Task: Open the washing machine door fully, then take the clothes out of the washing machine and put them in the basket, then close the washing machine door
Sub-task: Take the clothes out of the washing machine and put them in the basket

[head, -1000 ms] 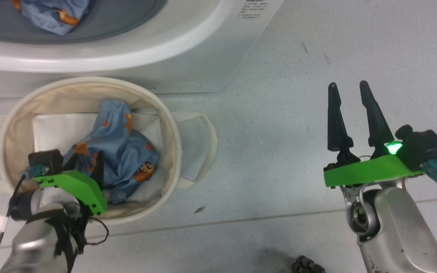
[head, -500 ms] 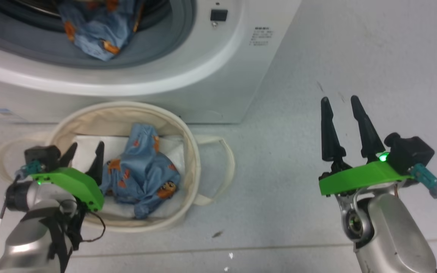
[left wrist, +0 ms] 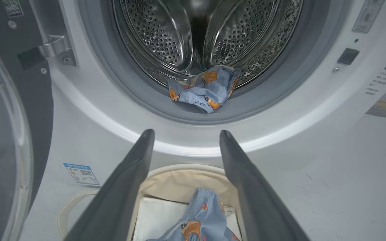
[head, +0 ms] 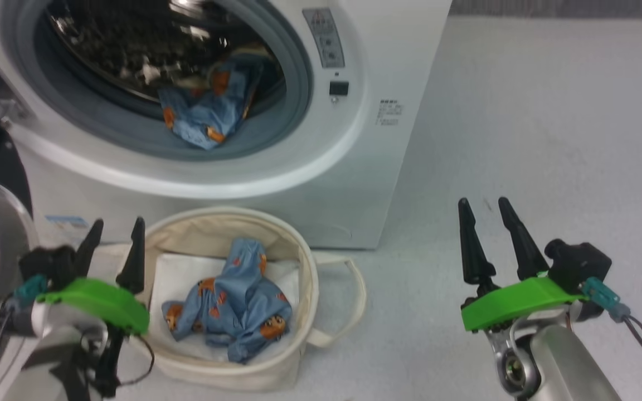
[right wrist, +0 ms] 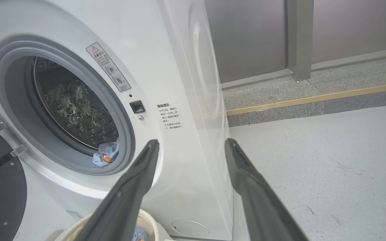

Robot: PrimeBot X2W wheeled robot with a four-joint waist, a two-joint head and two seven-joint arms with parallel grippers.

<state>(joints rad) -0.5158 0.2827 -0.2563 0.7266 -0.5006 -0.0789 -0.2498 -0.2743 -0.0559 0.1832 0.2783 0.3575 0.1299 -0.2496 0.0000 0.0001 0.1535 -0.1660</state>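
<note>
Tag the washing machine door (left wrist: 2,127) as swung wide out on the left hinge side, off the opening of the washing machine (head: 388,67), so placed to leave a free reach into the drum (left wrist: 166,33). Judge the opening step done.

Mark one lot of clothes (head: 232,312) lying inside the basket (head: 311,278), on top of a plain white sheet (head: 168,267). Mark a second lot of clothes (head: 207,111) slumped at the drum's front lip, partly draped onto the grey gasket (head: 296,106). Low and forward like that, likely easy to pinch without going deep.

Note the basket set on the floor (head: 521,139) just beside the washer front, below the opening. Makes for a short carry and a straight drop.

Log the left gripper (head: 118,223) as spread wide, holding nothing, hovering at the basket's left rim, fingers pointing up toward the opening. In the left wrist view, lined up roughly with the clothes at the lip. Reads as ready for a fetch.

Log the right gripper (head: 482,203) as spread too, empty, out over bare floor on the right, well apart from basket and washer. Probably placed aside to avoid crowding the left arm.

Call the task partway: unloading step, one lot visibly left in the drum, door closing not yet done. Watch for fabric snagging on the gasket fold. No sign of more pieces deeper in the drum.
</note>
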